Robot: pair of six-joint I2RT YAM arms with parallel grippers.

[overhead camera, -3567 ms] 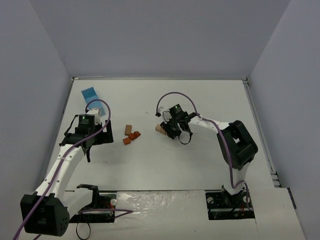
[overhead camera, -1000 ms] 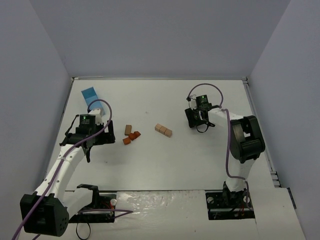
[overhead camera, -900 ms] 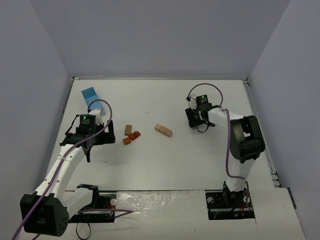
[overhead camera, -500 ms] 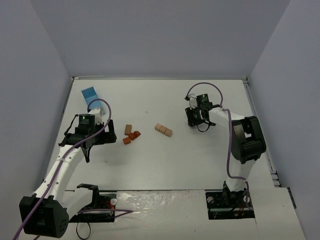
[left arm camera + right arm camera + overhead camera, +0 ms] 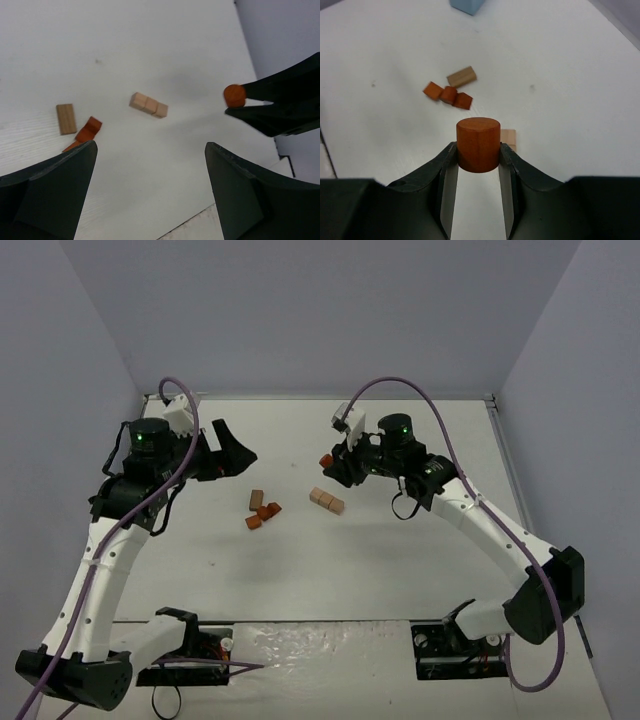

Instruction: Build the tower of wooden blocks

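My right gripper is shut on a reddish-brown wooden cylinder, held upright above the table. Just beyond and below it lies a row of three light tan blocks, partly hidden in the right wrist view as a tan block. To their left lie a cluster of reddish-brown blocks and one flat tan block. My left gripper hangs high over the table's left side, open and empty. The left wrist view shows the tan row, the reddish cluster and the held cylinder.
A light-blue box stands at the far left of the table, hidden behind my left arm in the top view. Grey walls close the table in on three sides.
The right gripper has shut on the cylinder and carried it left, up over the tan row. The left arm has risen and swung toward the back, its gripper still open.
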